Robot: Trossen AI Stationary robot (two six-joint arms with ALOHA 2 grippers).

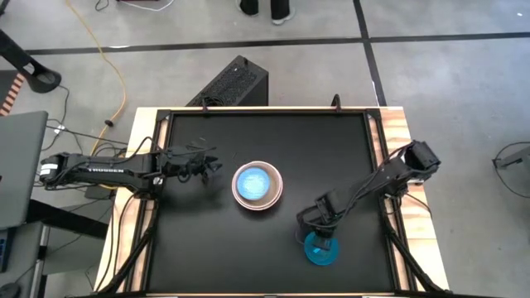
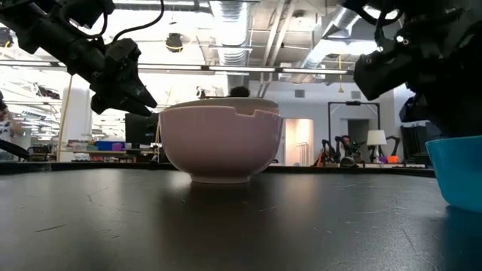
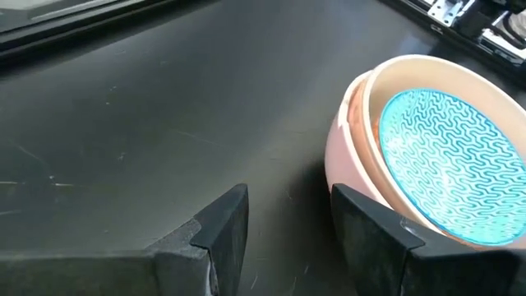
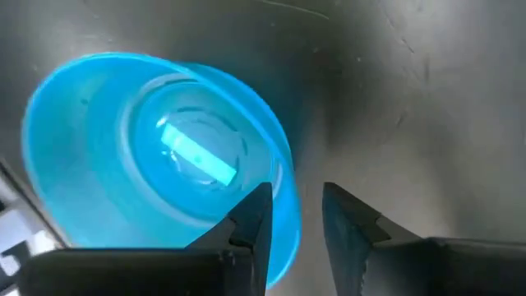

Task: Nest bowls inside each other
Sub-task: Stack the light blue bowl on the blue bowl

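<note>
At the table's middle stands a stack of bowls: a pale pink bowl (image 1: 257, 185) (image 2: 218, 143) rests on its base and holds a cream bowl (image 3: 371, 90), with a light blue patterned bowl (image 3: 444, 156) inside that. A bright teal bowl (image 1: 320, 249) (image 4: 148, 148) (image 2: 456, 172) stands upright near the front right. My right gripper (image 1: 325, 238) (image 4: 296, 218) points down at it, open. One finger is over the bowl's inside and the other outside its rim (image 4: 283, 177). My left gripper (image 1: 217, 165) (image 3: 288, 218) hangs open just left of the stack.
The black tabletop (image 1: 207, 240) has a raised frame around it and wooden strips (image 1: 406, 141) at its sides. A black box (image 1: 236, 83) sits beyond the far edge, with cables on the floor. Bare tabletop lies left of and in front of the stack.
</note>
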